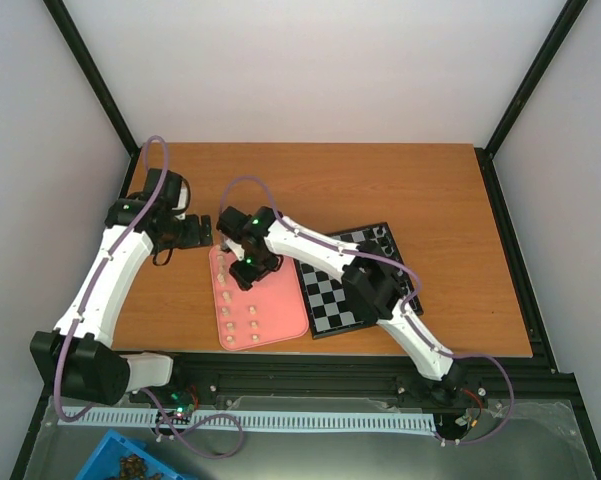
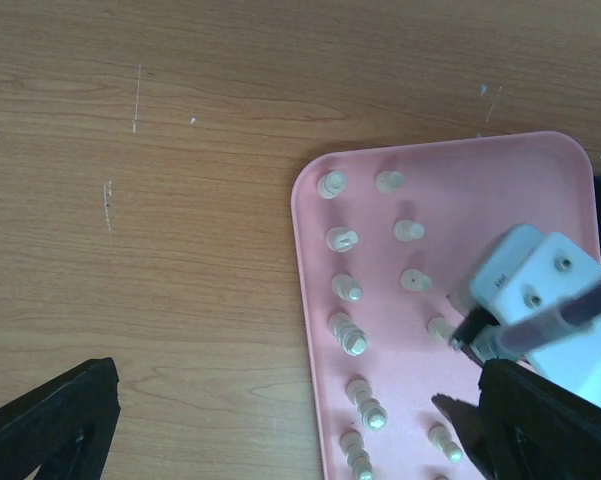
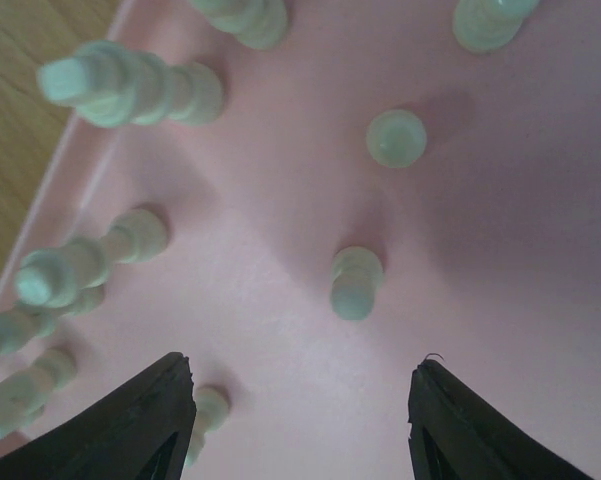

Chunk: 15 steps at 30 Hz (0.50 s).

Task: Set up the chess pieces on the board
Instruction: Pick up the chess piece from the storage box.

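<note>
My right gripper point(image 3: 300, 365) is hanging partway open over the pink tray point(image 3: 280, 200), gripping nothing, one cream piece point(image 3: 357, 283) just ahead of it.

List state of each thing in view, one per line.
pieces: upright on the tray, in two columns
tray: flat, holding the pieces
board: flat, no cream pieces on the squares that show
left gripper: open, empty, over the tray's edge
right gripper: open, empty, low over the tray
</note>
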Motion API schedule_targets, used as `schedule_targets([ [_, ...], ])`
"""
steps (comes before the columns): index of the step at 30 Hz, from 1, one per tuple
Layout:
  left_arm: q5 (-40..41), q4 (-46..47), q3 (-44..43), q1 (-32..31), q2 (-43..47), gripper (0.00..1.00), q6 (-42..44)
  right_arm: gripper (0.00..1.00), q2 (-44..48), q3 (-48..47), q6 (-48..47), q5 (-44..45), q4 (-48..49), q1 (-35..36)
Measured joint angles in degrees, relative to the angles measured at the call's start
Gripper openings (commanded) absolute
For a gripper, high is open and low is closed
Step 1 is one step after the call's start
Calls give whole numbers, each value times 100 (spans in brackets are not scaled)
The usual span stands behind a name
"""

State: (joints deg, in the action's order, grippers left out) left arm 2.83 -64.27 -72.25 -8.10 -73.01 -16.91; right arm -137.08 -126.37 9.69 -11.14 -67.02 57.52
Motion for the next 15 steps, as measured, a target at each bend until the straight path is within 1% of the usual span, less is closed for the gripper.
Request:
schedule_targets([
  [5, 31, 0, 66, 0, 127, 100, 0, 51, -216, -2, 90, 37, 66, -22],
  [15, 42, 7, 118, 0, 184, 100, 0, 42, -442, -146, 199, 116, 107, -22],
])
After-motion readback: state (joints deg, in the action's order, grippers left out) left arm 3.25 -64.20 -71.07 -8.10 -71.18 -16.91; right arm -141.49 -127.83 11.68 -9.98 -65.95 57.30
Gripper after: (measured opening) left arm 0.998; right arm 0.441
